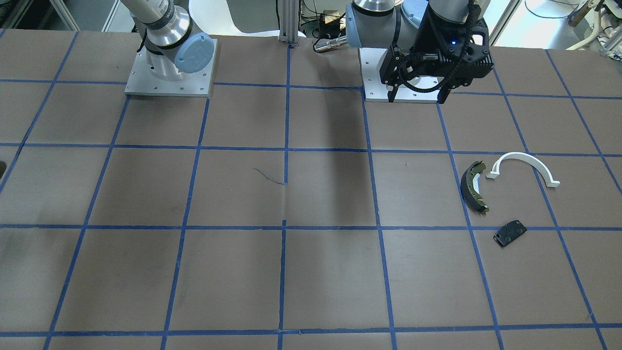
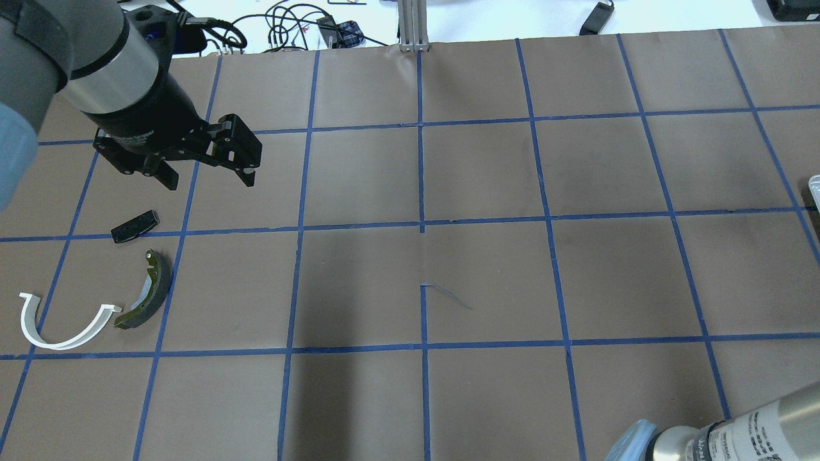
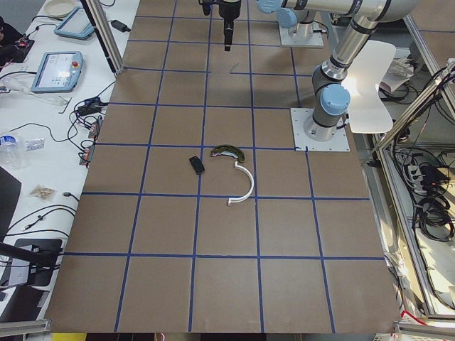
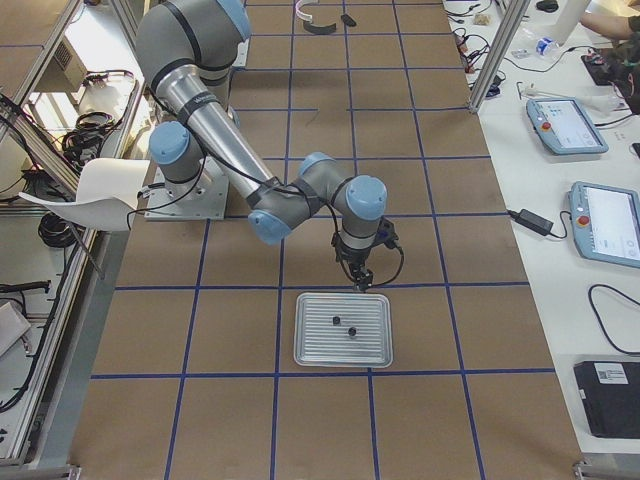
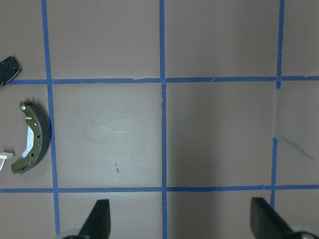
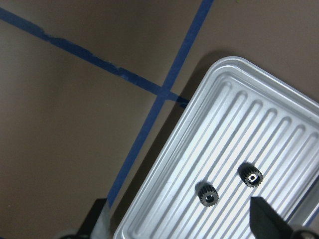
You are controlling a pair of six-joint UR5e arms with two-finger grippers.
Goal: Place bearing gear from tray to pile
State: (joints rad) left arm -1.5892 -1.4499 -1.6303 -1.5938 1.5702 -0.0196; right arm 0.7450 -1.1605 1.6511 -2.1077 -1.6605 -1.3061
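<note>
The right claw (image 6: pixel 182 221) hangs with fingers wide apart and nothing between them, above the edge of a ribbed silver metal tray (image 6: pixel 279 124). Two small dark toothed bearing gears (image 6: pixel 208 193) lie in the tray. The left claw (image 2: pixel 210 180), likewise spread and empty, hovers above the brown worktop (image 2: pixel 487 269) near the pile: an olive-edged curved brake shoe (image 2: pixel 146 291), a white plastic half-ring (image 1: pixel 522 156) and a flat black plate (image 1: pixel 509 233).
</note>
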